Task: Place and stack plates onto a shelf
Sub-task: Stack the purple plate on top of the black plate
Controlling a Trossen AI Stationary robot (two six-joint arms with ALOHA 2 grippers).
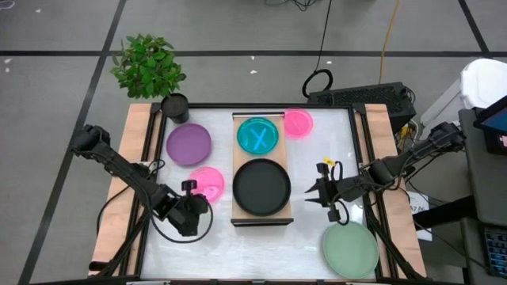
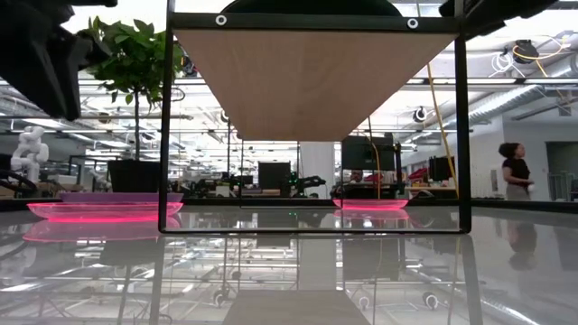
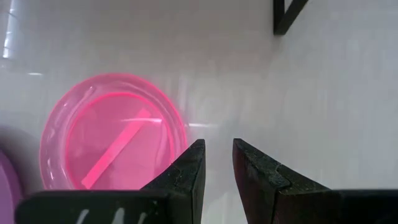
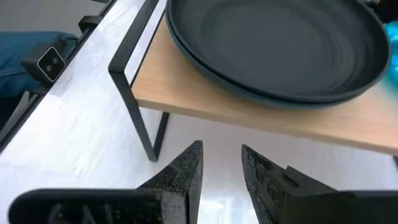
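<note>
The shelf (image 1: 262,212) carried a black plate (image 1: 262,187) and a cyan plate (image 1: 258,134). The left end effector (image 1: 192,207), nearly closed and empty, hovered beside a pink plate (image 1: 207,180), probably its next pick. The right end effector (image 1: 318,192), likewise empty, waited beside the shelf.

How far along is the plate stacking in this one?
Done: the black plate and cyan plate sit on the shelf. In hand: nothing; the left gripper is near a pink plate, the right gripper empty beside the shelf. Left: purple plate, second pink plate, sage-green plate.
</note>
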